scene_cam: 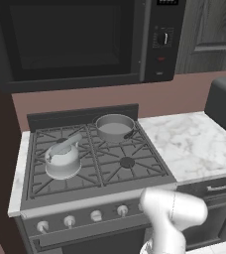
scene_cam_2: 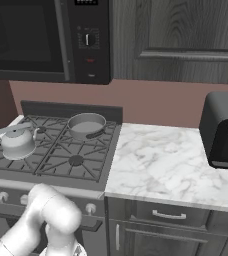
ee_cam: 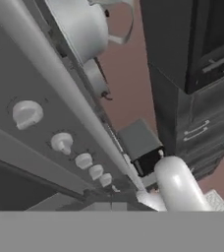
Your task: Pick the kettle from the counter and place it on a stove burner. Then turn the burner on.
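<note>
Since the squat silvery-grey metal kettle (scene_cam: 62, 158) was already seated on the front-left cast-iron burner grate (scene_cam: 60, 171), only the burner switch-on remained. Small round silver knobs (scene_cam: 95, 215) were lined along the front panel, closely spaced, so the wrong one could be turned. The straight-sided grey pot (scene_cam: 114, 127) sat behind. Jaw state could not be told.

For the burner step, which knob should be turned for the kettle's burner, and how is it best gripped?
Probably the leftmost knob on the stove front, though no markings tell which serves the kettle's front-left burner. It is a small round cap sticking straight out of the panel, so come at it head-on from the front, fingers on opposite sides of its rim.
</note>
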